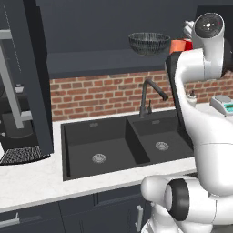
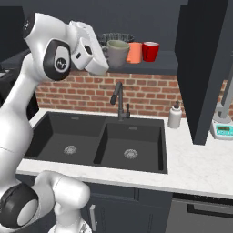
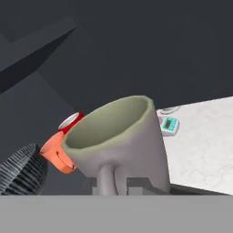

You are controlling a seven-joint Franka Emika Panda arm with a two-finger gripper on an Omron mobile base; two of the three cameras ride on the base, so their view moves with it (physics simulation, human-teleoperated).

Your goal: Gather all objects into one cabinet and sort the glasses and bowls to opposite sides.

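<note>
Beige mug [image 3: 119, 145] pinched by its handle between the closed fingers of the gripper [image 3: 116, 184], raised at the level of the dark cabinet shelf [image 2: 159, 66]. Just beyond the mug, orange tumbler [image 2: 134, 52], then red mug [image 2: 150, 50] farther along the shelf. Behind the gripper on the same shelf, wide dark patterned bowl [image 1: 149, 43]. Well below, black double sink [image 2: 98, 141] with faucet [image 2: 119, 101].

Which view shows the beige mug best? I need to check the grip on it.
The hand view: the beige mug is close, rim and handle clear, held in the shut gripper. The right base view shows it small in front of the shelf beside the orange cup. In the left base view the arm hides it.
</note>
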